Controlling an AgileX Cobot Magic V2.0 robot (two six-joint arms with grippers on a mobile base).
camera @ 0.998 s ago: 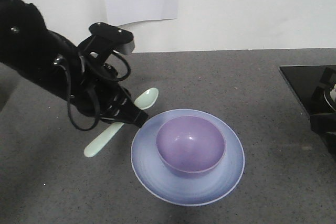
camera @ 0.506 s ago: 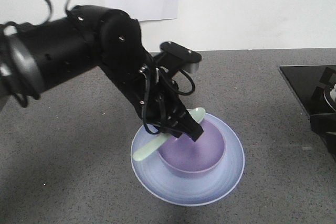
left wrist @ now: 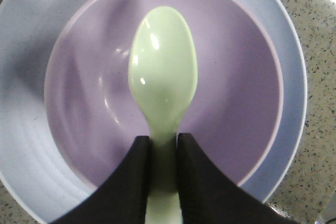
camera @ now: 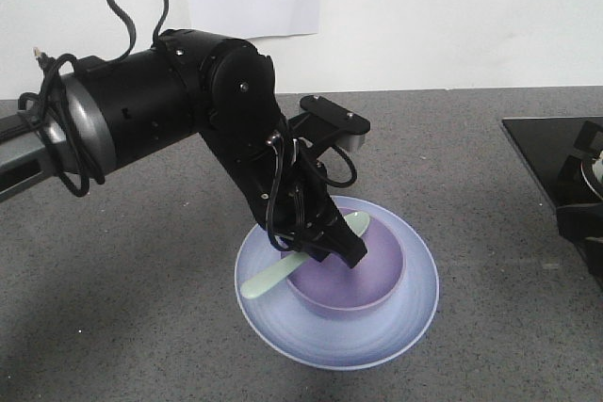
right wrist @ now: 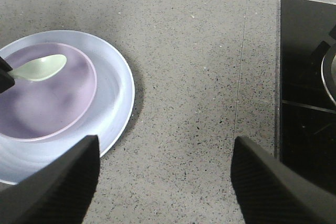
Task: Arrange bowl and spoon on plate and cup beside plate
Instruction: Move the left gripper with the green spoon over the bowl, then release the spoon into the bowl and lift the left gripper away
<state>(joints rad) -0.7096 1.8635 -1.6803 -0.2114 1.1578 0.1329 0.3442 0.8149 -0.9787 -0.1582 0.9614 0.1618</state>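
The left arm reaches down over the grey speckled bench (camera: 141,327). Its left gripper (left wrist: 164,140) is closed on the spoon (left wrist: 163,77), with the two black fingers (left wrist: 134,171) pressing the thin neck from both sides, just behind the oval head. The head is over the inside of the bowl (left wrist: 236,93), hollow side up. In the front view the flat handle comes out behind the gripper, passes over the rim of the bowl and ends above the left part of the plate (camera: 405,317). The spoon is tilted, with the handle end lower in the picture. I cannot tell if the spoon touches the bowl anywhere.

The lavender bowl stands upright on the plate, about in its middle, and the pale blue rim of the plate shows all around it. The plate lies flat in the middle part of the bench, well away from the back edge where the white wall (camera: 452,16) begins.

The right gripper (right wrist: 164,145) hangs above bare bench to the right of the plate. Its two dark fingers (right wrist: 58,182) are wide apart and hold nothing. It is between the plate and a black glossy slab (right wrist: 304,77), which lies at the right end of the bench, well apart from the plate. On this slab, a pale round rim (right wrist: 329,74) is cut by the picture edge, and I cannot tell what it is.
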